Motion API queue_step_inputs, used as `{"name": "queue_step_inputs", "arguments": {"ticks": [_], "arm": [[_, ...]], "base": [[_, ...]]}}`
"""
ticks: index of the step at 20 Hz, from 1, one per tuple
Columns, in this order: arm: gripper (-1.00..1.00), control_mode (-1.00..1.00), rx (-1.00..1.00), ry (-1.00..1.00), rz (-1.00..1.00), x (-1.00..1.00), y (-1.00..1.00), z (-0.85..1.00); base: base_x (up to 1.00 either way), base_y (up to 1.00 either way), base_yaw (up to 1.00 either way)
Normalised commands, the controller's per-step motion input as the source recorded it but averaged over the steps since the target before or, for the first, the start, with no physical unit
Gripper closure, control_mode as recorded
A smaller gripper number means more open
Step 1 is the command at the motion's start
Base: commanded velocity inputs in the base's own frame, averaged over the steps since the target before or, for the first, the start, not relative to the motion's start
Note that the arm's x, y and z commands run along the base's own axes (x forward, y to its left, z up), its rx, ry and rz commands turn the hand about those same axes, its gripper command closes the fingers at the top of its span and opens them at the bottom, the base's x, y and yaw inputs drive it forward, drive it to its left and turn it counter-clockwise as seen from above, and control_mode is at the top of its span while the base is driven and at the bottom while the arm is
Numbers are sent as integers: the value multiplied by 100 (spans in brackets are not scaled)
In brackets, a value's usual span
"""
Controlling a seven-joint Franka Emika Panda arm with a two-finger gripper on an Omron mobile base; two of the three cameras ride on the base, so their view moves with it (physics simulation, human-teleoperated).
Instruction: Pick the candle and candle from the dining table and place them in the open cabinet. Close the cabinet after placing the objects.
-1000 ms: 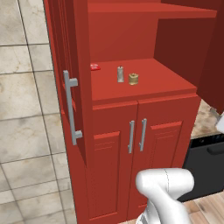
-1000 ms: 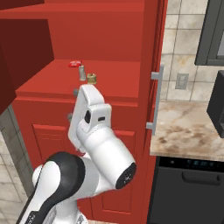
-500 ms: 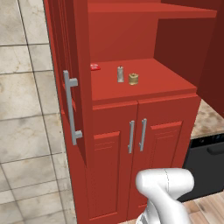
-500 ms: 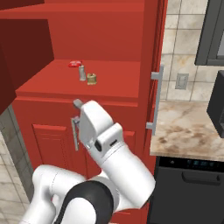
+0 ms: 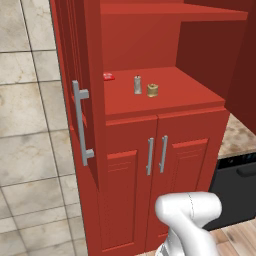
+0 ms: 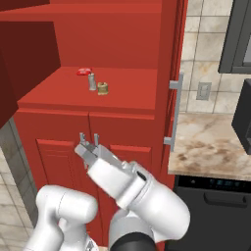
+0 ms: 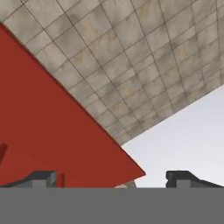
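With both candles on the cabinet shelf at upper left, the empty, open-jawed gripper has dropped away to lower centre, leaving 1 step: closing the doors.

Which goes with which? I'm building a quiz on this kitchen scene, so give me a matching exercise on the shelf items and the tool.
Column one:
1. grey candle
2. golden-tan candle
3. red item
4. tool

Column two:
A. flat, at the shelf's back left
B. open, holding nothing, in front of the lower doors
C. slim and upright
D. squat, just right of the slim cylinder

Pairs: 1-C, 2-D, 3-A, 4-B
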Motion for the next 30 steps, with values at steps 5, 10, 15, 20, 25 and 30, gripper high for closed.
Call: {"name": "queue_step_inputs", "arguments": {"ticks": [5,10,15,20,25,30], "arm": [[-100,-100,2,-37,0,-63,-15,0],[-100,-100,9,-19,0,-54,-32,0],[-100,-100,14,0,0,-27,-59,0],[-100,-100,13,0,0,-5,-65,-1],[-100,-100,12,3,-3,24,-55,-19],[-100,-100,2,7,-3,50,-41,-46]], "base": [[0,0,0],[0,0,0],[0,0,0],[0,0,0],[0,0,0],[0,0,0]]}}
